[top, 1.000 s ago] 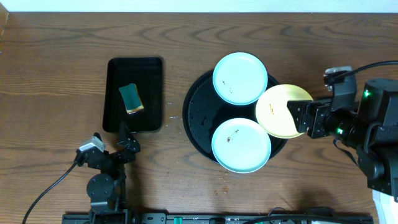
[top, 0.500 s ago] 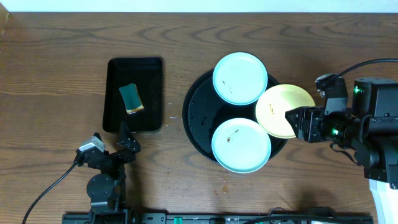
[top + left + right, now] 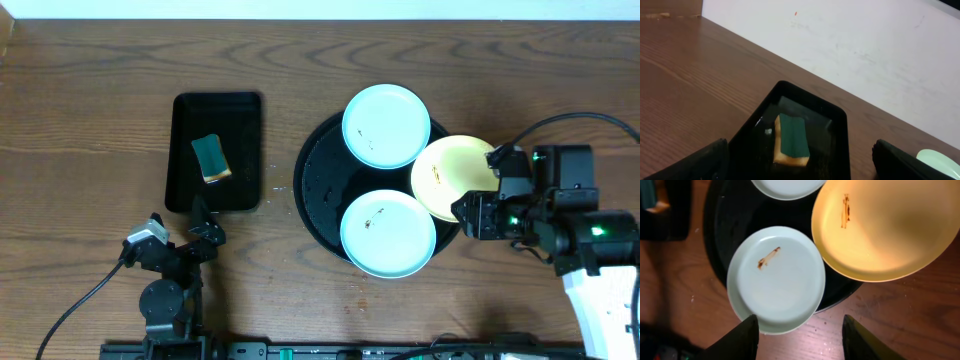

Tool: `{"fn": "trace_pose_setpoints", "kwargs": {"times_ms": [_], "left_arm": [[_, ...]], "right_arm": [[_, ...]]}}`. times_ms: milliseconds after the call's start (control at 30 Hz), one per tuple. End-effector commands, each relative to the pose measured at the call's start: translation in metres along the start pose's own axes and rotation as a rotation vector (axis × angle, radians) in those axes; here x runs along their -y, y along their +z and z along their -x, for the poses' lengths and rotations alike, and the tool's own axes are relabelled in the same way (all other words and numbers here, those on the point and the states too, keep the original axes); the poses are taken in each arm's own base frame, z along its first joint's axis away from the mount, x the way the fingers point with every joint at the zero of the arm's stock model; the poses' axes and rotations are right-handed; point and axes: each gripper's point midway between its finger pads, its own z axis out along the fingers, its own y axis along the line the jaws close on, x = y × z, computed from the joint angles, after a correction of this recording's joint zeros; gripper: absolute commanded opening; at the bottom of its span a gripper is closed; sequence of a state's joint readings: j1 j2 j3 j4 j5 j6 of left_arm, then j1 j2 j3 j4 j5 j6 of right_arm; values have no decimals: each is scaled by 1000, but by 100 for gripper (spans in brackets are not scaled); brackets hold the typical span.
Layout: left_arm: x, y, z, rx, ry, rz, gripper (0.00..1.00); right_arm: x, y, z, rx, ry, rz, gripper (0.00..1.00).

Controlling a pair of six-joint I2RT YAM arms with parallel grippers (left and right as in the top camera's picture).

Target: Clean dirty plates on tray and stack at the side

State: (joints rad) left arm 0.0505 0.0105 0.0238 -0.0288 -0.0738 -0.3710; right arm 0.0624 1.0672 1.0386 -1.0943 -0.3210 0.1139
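Though wider before, right claw (image 3: 468,212) narrower, over edge of yellow plate (image 3: 442,172).

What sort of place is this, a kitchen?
Probably a robot lab bench, not a kitchen: a bare wooden table beside a plain white wall, two cabled robot arms, and stained plates on a round black tray.

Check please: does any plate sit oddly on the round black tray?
The yellow plate hangs far out over the tray's right rim, above the table. The two mint-blue plates overhang the rim only slightly.
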Motion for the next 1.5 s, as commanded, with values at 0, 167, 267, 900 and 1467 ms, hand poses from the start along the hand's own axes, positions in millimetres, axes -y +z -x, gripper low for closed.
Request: {"fn": "trace_pose_setpoints", "kwargs": {"times_ms": [0, 167, 267, 900, 1467], "left_arm": [[-8, 1, -16, -44, -1, 29, 91], [-8, 1, -16, -44, -1, 29, 91], [-8, 1, -16, -44, -1, 29, 91], [-8, 1, -16, -44, -1, 29, 91], [-8, 1, -16, -44, -1, 29, 91]], "right_arm": [[4, 11, -2, -9, -16, -24, 50], [-10, 32, 7, -21, -96, -32, 49], [-29, 58, 3, -81, -149, -5, 49], [4, 97, -58, -364, 91, -312, 26], [27, 127, -89, -374, 233, -294, 24]]}}
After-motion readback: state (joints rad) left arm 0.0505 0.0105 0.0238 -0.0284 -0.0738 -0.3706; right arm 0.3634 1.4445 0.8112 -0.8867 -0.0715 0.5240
